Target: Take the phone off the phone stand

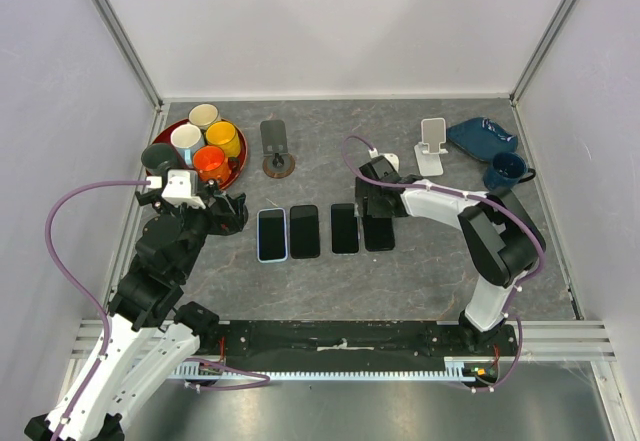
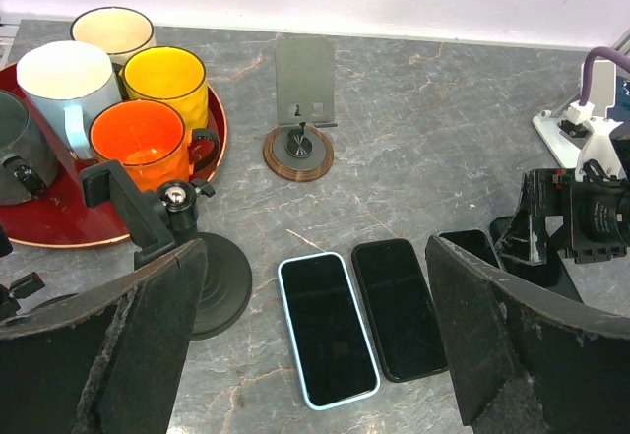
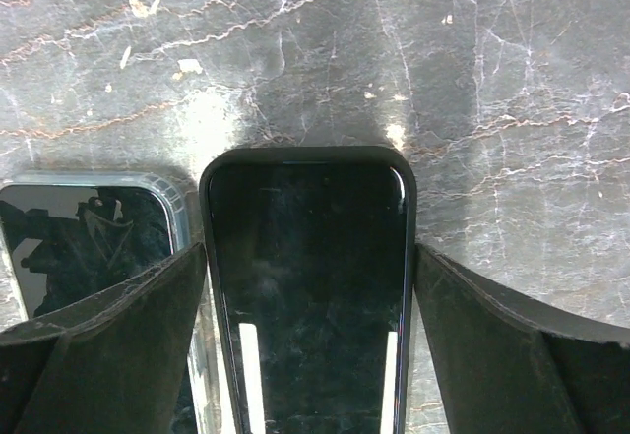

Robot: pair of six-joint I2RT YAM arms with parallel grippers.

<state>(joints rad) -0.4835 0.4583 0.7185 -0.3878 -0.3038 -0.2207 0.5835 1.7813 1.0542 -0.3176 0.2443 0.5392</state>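
Several phones lie flat in a row on the grey marble table. My right gripper (image 1: 378, 207) is low over the rightmost one, a black phone (image 3: 307, 286). Its fingers (image 3: 118, 326) are at both long sides, but it is open, not shut on it. To the left lie a clear-cased phone (image 3: 94, 247), another black phone (image 2: 398, 306) and a light-blue-cased phone (image 2: 328, 328). My left gripper (image 2: 315, 247) is open and empty, high over the table to the left of the phones. The grey stand on a round wooden base (image 2: 301, 109), the white stand (image 1: 433, 146) and the black clamp stand (image 2: 167, 247) hold no phone.
A red tray (image 2: 59, 222) with several mugs stands at the back left, close to my left gripper. A dark blue dish (image 1: 480, 136) and a dark blue mug (image 1: 505, 171) stand at the back right. White walls enclose the table on three sides.
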